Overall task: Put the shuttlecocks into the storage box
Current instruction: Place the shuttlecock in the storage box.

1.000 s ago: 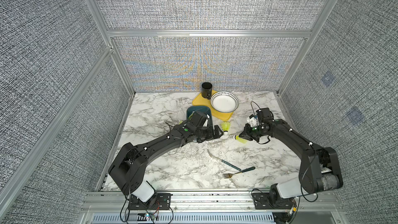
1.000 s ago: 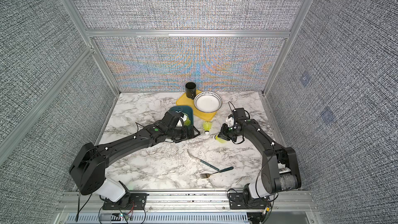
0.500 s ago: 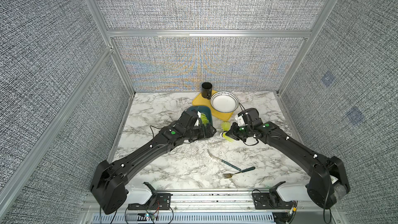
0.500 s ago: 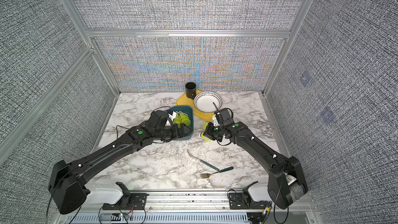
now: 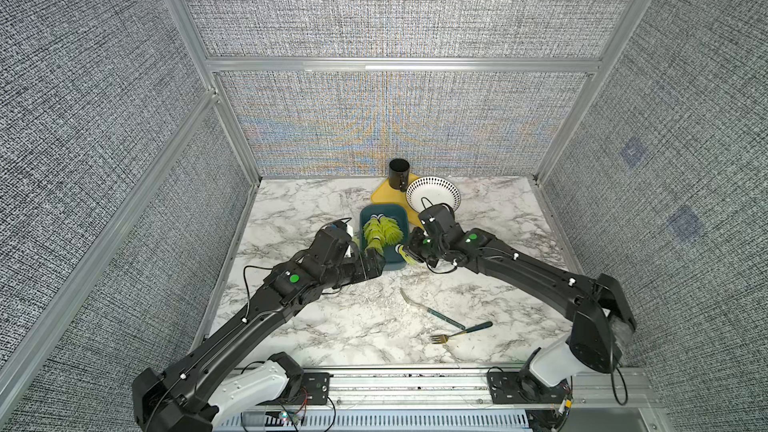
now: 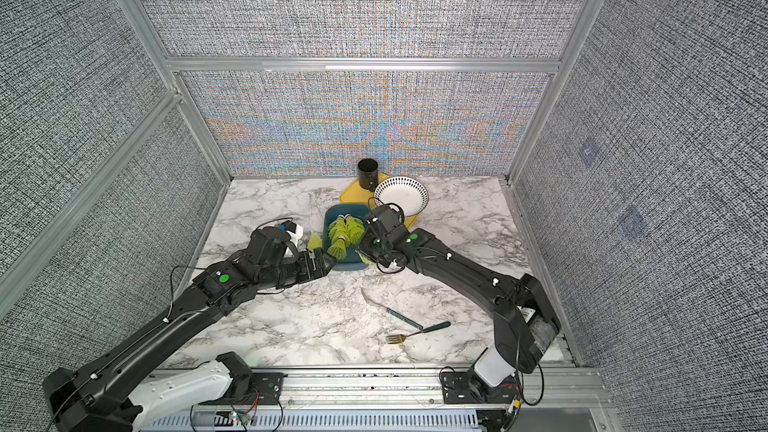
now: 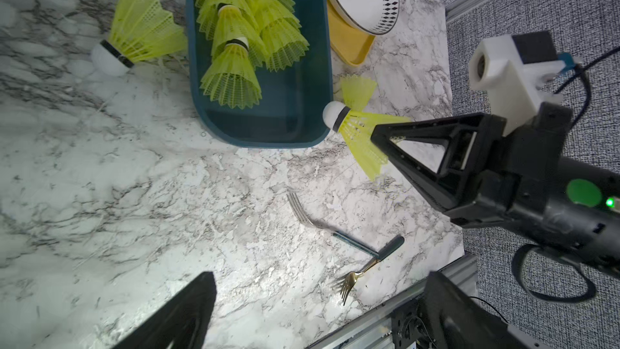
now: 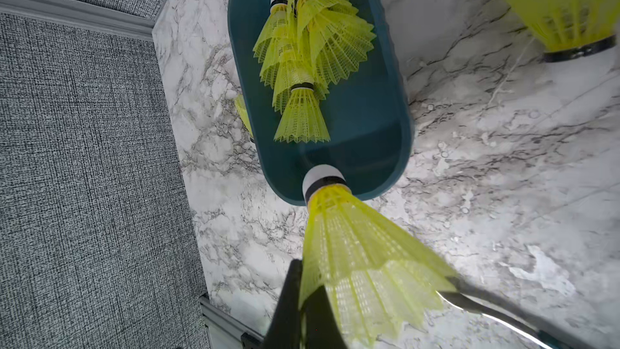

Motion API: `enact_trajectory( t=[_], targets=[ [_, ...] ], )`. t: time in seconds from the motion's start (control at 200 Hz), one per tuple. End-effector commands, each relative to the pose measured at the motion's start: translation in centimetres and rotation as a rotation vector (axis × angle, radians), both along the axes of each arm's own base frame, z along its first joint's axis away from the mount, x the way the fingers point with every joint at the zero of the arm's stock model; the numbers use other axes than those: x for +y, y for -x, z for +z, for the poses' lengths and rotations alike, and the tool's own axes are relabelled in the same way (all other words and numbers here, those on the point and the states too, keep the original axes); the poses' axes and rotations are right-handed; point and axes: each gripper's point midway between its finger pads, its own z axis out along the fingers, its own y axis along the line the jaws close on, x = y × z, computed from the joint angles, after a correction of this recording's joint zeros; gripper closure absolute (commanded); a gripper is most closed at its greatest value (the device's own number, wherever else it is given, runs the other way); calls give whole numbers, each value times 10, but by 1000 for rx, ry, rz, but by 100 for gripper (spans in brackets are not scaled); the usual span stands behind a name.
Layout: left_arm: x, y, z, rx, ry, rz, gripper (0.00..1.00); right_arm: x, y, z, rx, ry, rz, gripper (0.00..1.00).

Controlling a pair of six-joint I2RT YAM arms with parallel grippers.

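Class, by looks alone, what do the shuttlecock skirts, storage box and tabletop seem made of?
Shuttlecock skirts: translucent neon plastic, likely; moulded open mesh shows. Storage box: probably plastic; smooth, slightly glossy teal walls, rounded corners. Tabletop: marble-look, grey veins; stone or laminate, cannot tell.

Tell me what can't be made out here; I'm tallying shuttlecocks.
- Count in the dark teal rectangular storage box: the neon yellow-green shuttlecocks overlap in both wrist views, too small in top views.
- Loose shuttlecock: cut off by the right wrist view's edge.
- Second loose shuttlecock: mostly behind the box wall there.
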Motion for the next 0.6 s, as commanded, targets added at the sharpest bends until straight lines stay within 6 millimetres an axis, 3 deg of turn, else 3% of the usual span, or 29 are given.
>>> enact_trajectory(
  t=[0.0,0.335,0.591],
  targets=[
    [5,8,-7,52,1,-14,0,9,-17,3,-17,-48,-106,100],
    [23,9,-10,68,8,24,0,17,-37,-21,-1,-62,-233,100],
    [25,8,-6,61,13,25,0,25,-55,-41,17,-78,-287,100]
  ],
)
